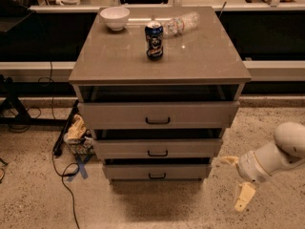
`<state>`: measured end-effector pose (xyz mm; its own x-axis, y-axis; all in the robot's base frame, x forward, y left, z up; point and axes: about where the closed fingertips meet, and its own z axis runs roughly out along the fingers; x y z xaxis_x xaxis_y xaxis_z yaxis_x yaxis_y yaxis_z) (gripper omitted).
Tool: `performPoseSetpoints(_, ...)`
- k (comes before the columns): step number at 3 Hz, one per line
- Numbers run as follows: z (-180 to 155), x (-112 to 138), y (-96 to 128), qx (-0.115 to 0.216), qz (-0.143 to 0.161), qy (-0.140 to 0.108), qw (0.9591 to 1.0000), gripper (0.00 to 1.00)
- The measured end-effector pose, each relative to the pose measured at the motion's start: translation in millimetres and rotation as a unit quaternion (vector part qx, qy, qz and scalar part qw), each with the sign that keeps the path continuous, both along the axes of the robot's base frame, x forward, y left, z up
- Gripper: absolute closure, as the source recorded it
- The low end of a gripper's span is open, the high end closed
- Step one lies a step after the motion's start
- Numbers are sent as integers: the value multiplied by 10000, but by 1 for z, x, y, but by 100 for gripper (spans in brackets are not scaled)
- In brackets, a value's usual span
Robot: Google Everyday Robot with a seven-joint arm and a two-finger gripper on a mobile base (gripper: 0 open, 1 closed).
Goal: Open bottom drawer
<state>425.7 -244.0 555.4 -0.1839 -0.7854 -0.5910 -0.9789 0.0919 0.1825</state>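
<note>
- Bottom drawer (pixel 128 171): lowest and narrowest front of the cabinet, just above the floor, with a small black handle (pixel 156 176) at its middle. We judge it barely out, if at all.
- Gripper (pixel 237 179): low at the cabinet's right, clear of the drawer, its two fingers spread with nothing between them.
- Step in hand, as we judge it: reaching the handle. We would bring the gripper round to the front, level with the bar, close one finger behind it, then pull straight outward.
- Middle drawer (pixel 119 148) and top drawer (pixel 114 116): both sit above the bottom one, about flush with it, so we would approach from low down.
- Cabinet top (pixel 200 56): can (pixel 154 40), bowl (pixel 115 17), lying bottle (pixel 181 23). A smooth pull avoids shaking them.
</note>
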Motion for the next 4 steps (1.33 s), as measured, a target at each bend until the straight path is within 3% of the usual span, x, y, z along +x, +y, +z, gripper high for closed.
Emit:
performPoseSetpoints(1, -66, 3, 10, 591, 47, 47, 9982, 0)
performPoseSetpoints(2, -109, -12, 22, 846, 61, 357, 9958, 0)
performPoseSetpoints(3, -109, -12, 22, 846, 61, 357, 9958, 0)
performPoseSetpoints(4, -146, 5, 36, 808, 290, -178, 9961, 0)
